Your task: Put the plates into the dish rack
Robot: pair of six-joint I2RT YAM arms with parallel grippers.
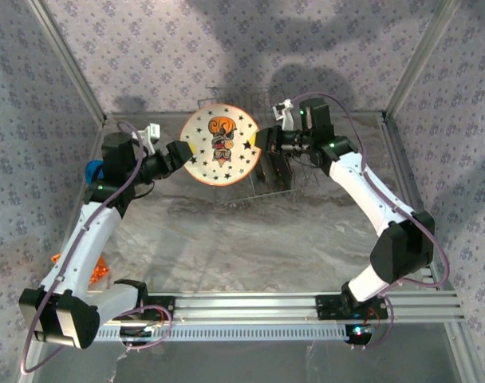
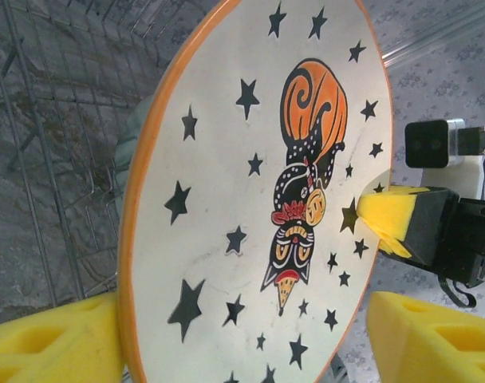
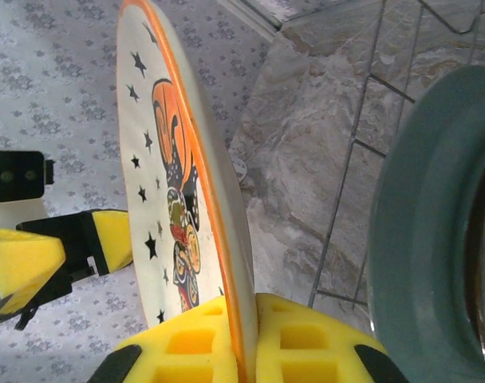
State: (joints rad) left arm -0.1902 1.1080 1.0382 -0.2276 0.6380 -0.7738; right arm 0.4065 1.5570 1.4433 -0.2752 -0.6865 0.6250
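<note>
The cream plate with black stars and an orange picture (image 1: 220,145) is held upright above the wire dish rack (image 1: 250,190). My right gripper (image 3: 246,339) is shut on its rim, one yellow pad on each face; it also appears at the plate's right edge (image 2: 382,227). My left gripper (image 2: 242,343) is open, its pads wide apart on either side of the plate's lower part, the right pad (image 2: 434,335) clear of the rim. A pale teal plate (image 3: 434,231) stands in the rack (image 3: 370,120), and its edge peeks out behind the cream plate (image 2: 135,136).
A small blue cup (image 1: 92,171) sits behind the left arm. An orange object (image 1: 99,271) lies at the table's left edge. Dark shapes stand edge-on in the rack's right part (image 1: 278,171). Metal frame posts (image 1: 67,60) rise at the back corners.
</note>
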